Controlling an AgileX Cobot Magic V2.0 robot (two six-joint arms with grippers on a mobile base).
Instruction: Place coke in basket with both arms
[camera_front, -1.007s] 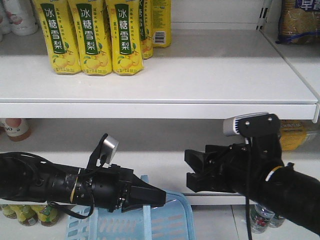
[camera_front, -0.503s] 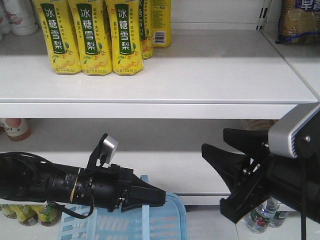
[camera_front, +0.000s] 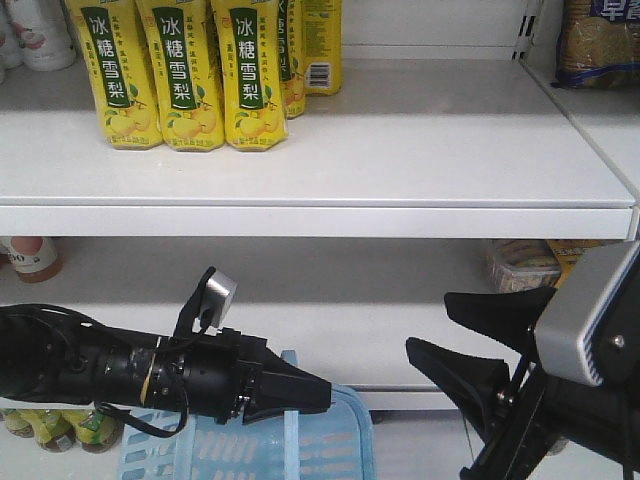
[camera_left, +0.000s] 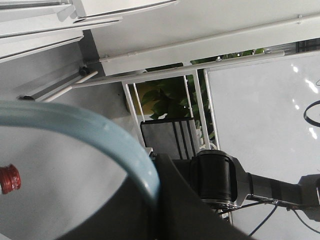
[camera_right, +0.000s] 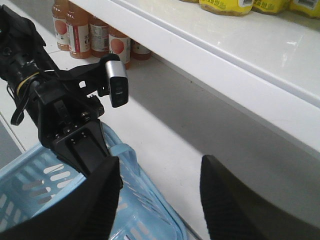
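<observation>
Your left gripper (camera_front: 300, 392) hasn't moved since 1 s ago: it's clamped on the basket (camera_front: 345, 440) handle (camera_left: 100, 137) at the rim's far edge. Your right gripper (camera_front: 470, 340) has risen a little at the frame's lower right, jaws now spread wide w/ nothing between. Coke isn't in view; a red cap (camera_left: 9, 179) shows in left wrist cam, can't tell whose.

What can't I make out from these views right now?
- Coke: in no view.
- Basket interior: cut off by the front view's bottom edge, hidden by the right claw in its wrist view.
- Left claw tips: overlap the handle; grip unclear.
- Red cap: bottle cut off, left wrist view.
</observation>
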